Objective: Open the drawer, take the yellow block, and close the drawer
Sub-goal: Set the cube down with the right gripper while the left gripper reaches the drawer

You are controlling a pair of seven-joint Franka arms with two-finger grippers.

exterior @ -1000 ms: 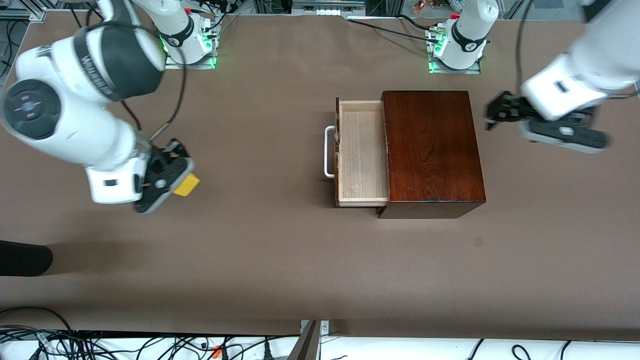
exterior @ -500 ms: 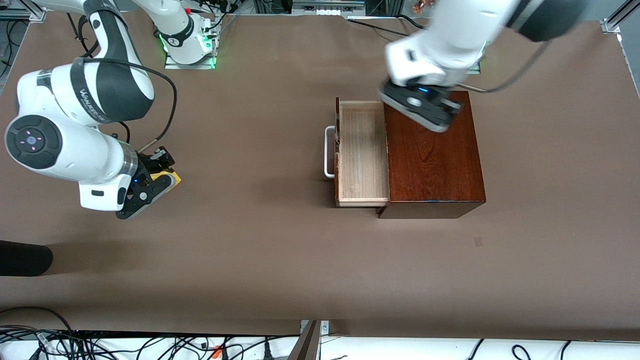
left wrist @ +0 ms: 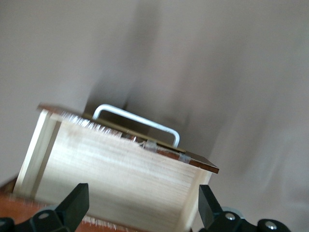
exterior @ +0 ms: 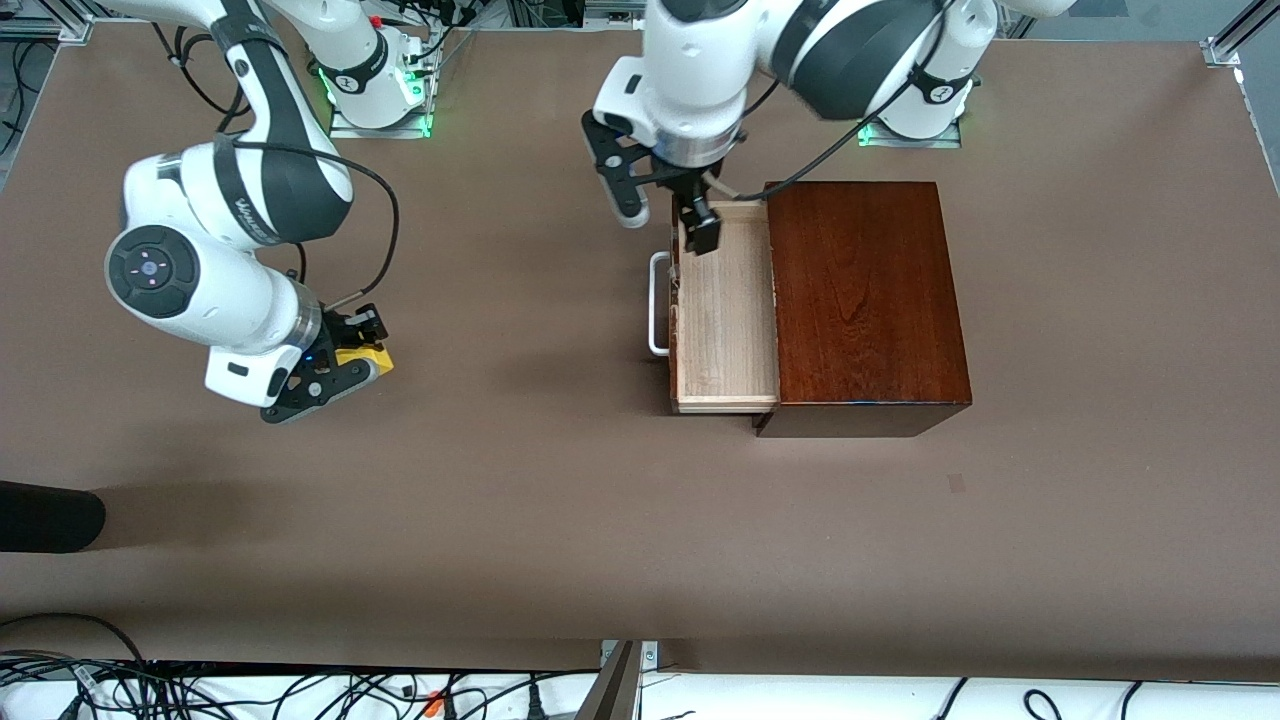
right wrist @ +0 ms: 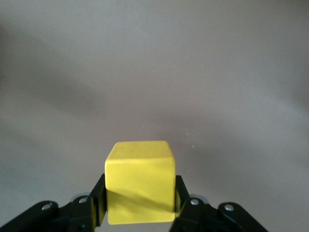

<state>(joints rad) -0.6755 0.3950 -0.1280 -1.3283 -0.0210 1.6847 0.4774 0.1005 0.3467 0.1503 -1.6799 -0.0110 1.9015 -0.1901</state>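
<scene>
My right gripper [exterior: 362, 352] sits high over the bare brown counter [exterior: 520, 520] toward the right arm's end, well apart from the wooden box [exterior: 865, 300]. Its jaws are clamped on the yellow block [exterior: 362, 358]; in the right wrist view the yellow block [right wrist: 140, 181] fills the gap between the two black fingers [right wrist: 94, 205], one pad on each side face, top face level. Nothing but counter shows past the cube. Its underside is well clear of the counter.

My left gripper [exterior: 662, 212] hangs over the open drawer [exterior: 722, 305], at the drawer corner nearest the robot bases, where the drawer front meets the side wall. Jaws spread wide, holding nothing. Both fingers are on the inner side of the drawer front. In the left wrist view both fingertips [left wrist: 75, 205] frame the drawer's light-wood interior [left wrist: 116, 171], with the white handle [left wrist: 137, 123] just past the dark front board.

Drawer is pulled out toward the right arm's end of the counter; its interior shows only bare pale wood. The white bar handle [exterior: 657, 304] stands free, untouched. The box stands near the middle of the counter, somewhat toward the left arm's end, lid surface dark reddish-brown.
</scene>
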